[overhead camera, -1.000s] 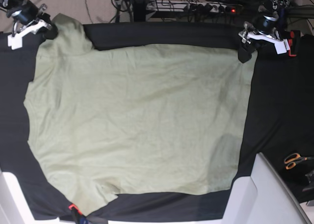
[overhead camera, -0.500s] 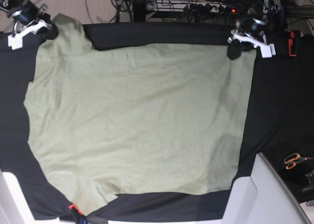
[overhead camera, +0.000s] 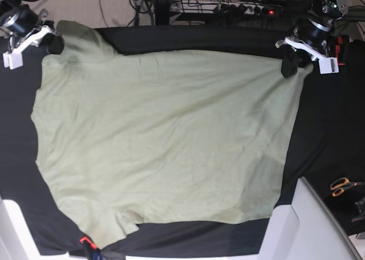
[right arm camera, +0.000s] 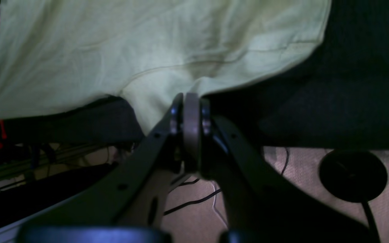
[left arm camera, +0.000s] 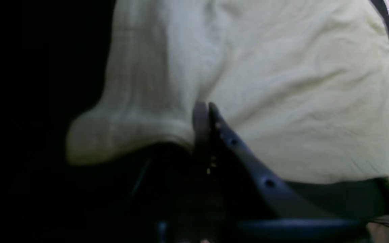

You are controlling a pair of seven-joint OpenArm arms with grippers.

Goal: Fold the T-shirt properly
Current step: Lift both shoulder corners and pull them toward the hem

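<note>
The pale green T-shirt [overhead camera: 165,140] lies spread over the black table cloth [overhead camera: 328,129]. My left gripper [overhead camera: 288,67] is at the shirt's far right corner. The left wrist view shows this gripper [left arm camera: 204,108] shut on the fabric's edge, with the T-shirt [left arm camera: 282,84] bunching around the fingers. My right gripper [overhead camera: 55,44] is at the far left corner, by a sleeve. In the right wrist view it [right arm camera: 188,98] is shut on the hem of the T-shirt [right arm camera: 147,40], which puckers toward the pinch.
Orange-handled scissors [overhead camera: 342,186] lie on the cloth at the right. A white panel [overhead camera: 311,226] stands at the front right and another white piece [overhead camera: 11,231] at the front left. A power strip and cables [overhead camera: 245,9] run behind the table.
My left gripper closed on the far right corner and drew it outward to the right. The right gripper shifted slightly left. The shirt's far edge now lies stretched and straighter.
</note>
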